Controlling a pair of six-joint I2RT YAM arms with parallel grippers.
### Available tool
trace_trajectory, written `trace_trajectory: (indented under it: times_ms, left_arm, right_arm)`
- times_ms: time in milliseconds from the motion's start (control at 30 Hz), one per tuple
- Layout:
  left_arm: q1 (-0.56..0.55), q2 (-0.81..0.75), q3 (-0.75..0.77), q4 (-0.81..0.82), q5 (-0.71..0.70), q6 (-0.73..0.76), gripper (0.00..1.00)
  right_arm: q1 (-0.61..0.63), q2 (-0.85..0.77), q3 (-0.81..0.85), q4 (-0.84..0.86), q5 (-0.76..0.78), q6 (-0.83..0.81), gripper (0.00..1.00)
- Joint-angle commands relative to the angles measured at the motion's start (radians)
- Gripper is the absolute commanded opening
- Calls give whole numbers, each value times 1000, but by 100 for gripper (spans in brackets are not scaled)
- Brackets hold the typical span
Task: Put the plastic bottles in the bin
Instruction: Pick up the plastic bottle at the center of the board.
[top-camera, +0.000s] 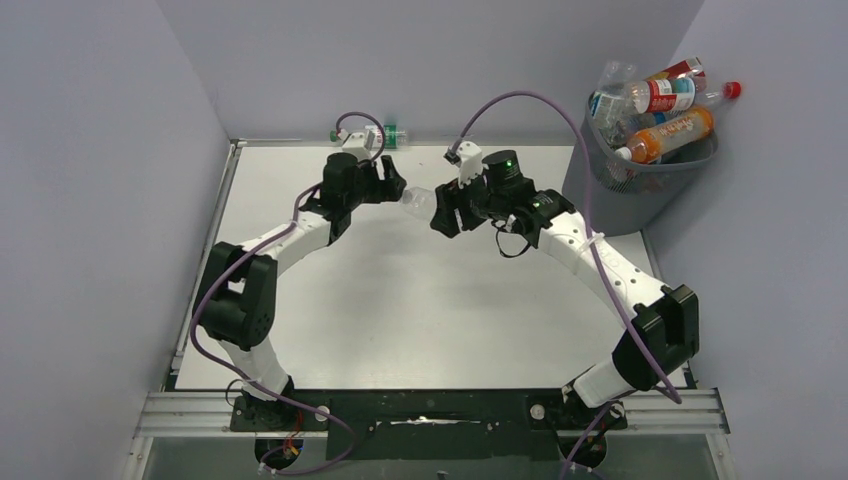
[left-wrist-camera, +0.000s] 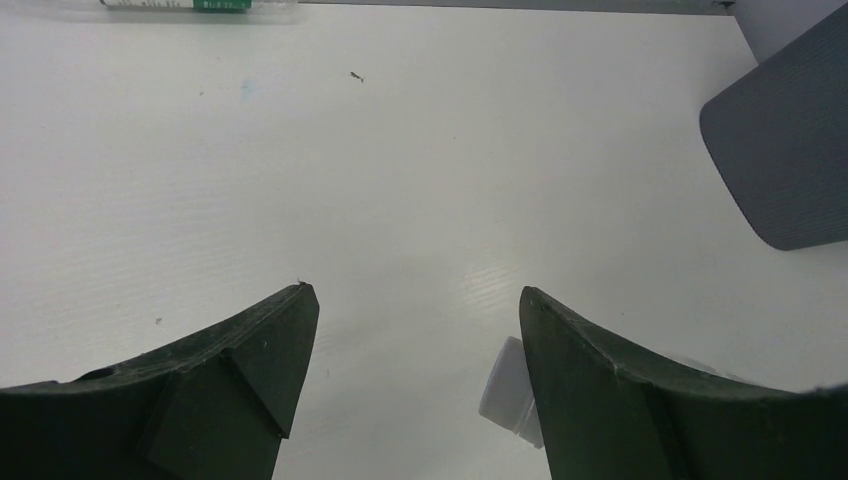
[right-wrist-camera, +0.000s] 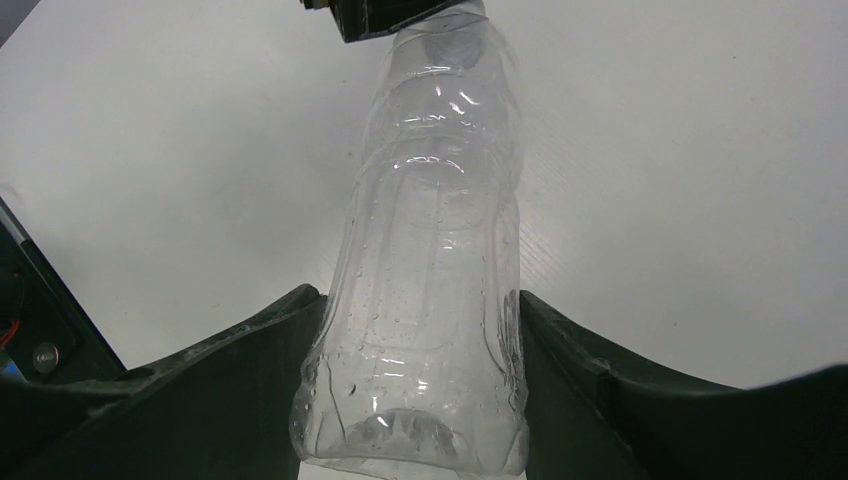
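The bin (top-camera: 600, 190) stands at the far right corner of the desk (top-camera: 400, 310), heaped above its rim with plastic bottles (top-camera: 665, 110), an orange one lying on top; left of the bin, over the middle of the desk, the right pincer (right-wrist-camera: 420, 298) is clamped on the lower body of a clear unlabelled bottle (right-wrist-camera: 430, 200), whose neck points away from the bin toward the left pincer (left-wrist-camera: 415, 292); that pincer stands wide, gripping nothing, with the bottle's white cap (left-wrist-camera: 503, 385) just beside the inner face of one finger; further left of the bin, a green-labelled bottle (top-camera: 372, 135) lies at the desk's far edge.
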Motion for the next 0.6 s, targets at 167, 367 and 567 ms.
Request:
trace_trajectory:
  times_ms: [167, 367, 567]
  left_arm:
    - [-64, 20, -23, 52, 34, -14, 74]
    - [-107, 49, -6, 60, 46, -13, 73]
    - [-174, 85, 24, 81, 74, -19, 73]
  right_arm:
    - [-76, -75, 46, 250, 3, 101, 60]
    - [-102, -57, 66, 294, -8, 118, 61]
    - [-124, -26, 112, 310, -21, 125, 61]
